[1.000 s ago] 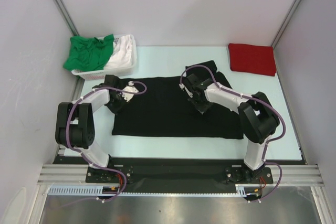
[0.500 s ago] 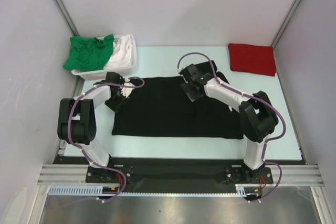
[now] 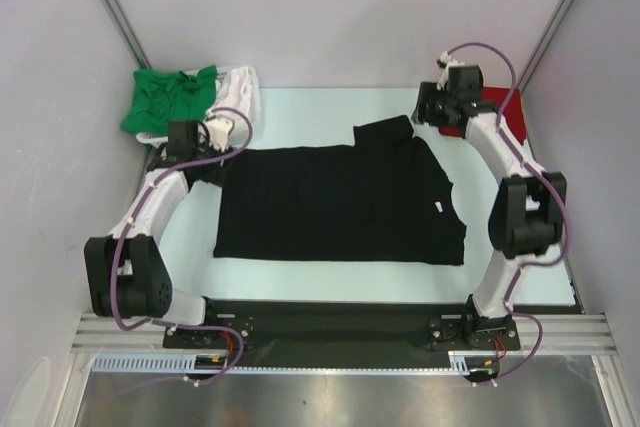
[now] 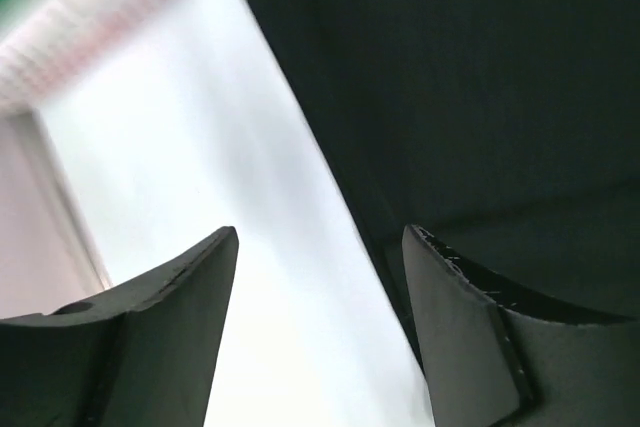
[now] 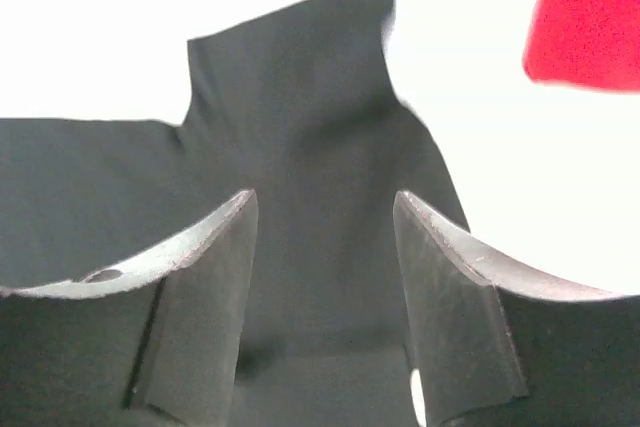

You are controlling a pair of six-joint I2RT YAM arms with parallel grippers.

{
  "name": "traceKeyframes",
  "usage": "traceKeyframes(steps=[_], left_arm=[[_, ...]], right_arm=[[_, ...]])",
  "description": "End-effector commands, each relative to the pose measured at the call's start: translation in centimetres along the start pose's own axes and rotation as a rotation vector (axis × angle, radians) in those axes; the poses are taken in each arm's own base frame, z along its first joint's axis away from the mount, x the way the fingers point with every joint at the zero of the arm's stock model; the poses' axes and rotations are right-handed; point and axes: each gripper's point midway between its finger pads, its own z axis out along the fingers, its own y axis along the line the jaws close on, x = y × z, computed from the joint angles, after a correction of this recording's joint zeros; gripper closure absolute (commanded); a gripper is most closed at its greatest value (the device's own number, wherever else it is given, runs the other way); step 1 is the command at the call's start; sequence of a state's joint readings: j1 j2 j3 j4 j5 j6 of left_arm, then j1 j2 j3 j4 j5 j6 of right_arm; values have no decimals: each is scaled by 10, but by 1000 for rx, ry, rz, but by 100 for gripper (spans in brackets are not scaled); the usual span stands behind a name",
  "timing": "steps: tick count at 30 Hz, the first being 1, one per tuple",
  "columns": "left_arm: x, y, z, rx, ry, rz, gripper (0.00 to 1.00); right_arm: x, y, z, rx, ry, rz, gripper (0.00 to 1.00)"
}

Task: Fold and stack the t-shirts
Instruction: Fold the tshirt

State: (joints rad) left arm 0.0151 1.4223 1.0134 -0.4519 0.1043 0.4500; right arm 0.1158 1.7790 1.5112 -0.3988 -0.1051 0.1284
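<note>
Counting one of four folded: red t-shirt (image 5: 590, 17), well apart from the basket (image 4: 100, 17). Black t-shirt (image 3: 330, 202) lies flat just beside the basket, folding unfinished; green t-shirt (image 3: 165, 97) and white t-shirt (image 3: 235, 92) lie heaped in it. Left gripper (image 4: 318, 237) and right gripper (image 5: 322, 197) gape — both empty.

The black t-shirt (image 3: 330, 207) is matt, soft cloth; the red t-shirt (image 5: 590, 17) looks rougher (a nubbly weave). The surface (image 3: 320, 112) is pale, smooth, faintly glossy. The jaws are matt black.

White basket (image 3: 147, 135) on pale table (image 3: 330, 107)
</note>
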Motion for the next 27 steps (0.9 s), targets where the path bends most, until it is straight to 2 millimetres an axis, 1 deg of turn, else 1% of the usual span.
traceKeyframes(steps=[1, 2, 3, 4, 5, 6, 7, 8, 9, 10, 11, 12, 13, 15, 18, 19, 22, 25, 27], left_arm=[[-51, 25, 13, -60, -130, -127, 29], [-50, 29, 22, -76, -100, -174, 34], [-52, 35, 29, -95, -80, -195, 36], [-52, 39, 45, -90, -42, -212, 37], [-52, 42, 52, -104, -24, -244, 40], [-52, 43, 58, -105, -14, -260, 41], [-51, 44, 71, -103, 2, -269, 42], [-50, 46, 76, -111, 8, -297, 42], [-47, 50, 82, -139, 28, -309, 43], [-46, 53, 91, -151, 37, -336, 42], [-45, 52, 95, -151, 43, -346, 42], [-45, 52, 99, -149, 41, -357, 41], [-48, 52, 102, -145, 30, -367, 40], [-44, 49, 111, -139, 40, -410, 38], [-41, 47, 121, -130, 45, -456, 37], [-43, 48, 124, -132, 33, -503, 37], [-42, 48, 131, -143, 35, -545, 36], [-40, 50, 137, -151, 35, -588, 36], [-36, 53, 141, -162, 42, -605, 36]], right_arm=[[-27, 13, 45, -110, -12, 70, 39], [-47, 10, 50, -112, -44, 94, 40], [-52, 8, 57, -116, -43, 121, 41], [-55, 6, 64, -131, -40, 169, 42], [-54, 2, 83, -133, -33, 186, 42], [-57, 3, 91, -136, -40, 197, 42], [-54, 3, 100, -139, -33, 204, 43], [-44, 1, 116, -133, -8, 228, 43], [-50, 1, 122, -132, -18, 230, 43], [-48, 2, 129, -122, -14, 234, 42], [-46, 1, 135, -112, -10, 236, 42], [-40, 0, 149, -105, 2, 238, 43], [-38, -1, 155, -99, 4, 238, 43], [-30, 4, 171, -104, 20, 233, 43], [-24, 1, 185, -68, 23, 237, 43], [-19, -7, 191, -31, 23, 243, 44], [-13, -18, 200, 28, 14, 246, 44], [-10, -19, 203, 39, 16, 237, 44], [-4, -20, 203, 64, 30, 216, 44]])
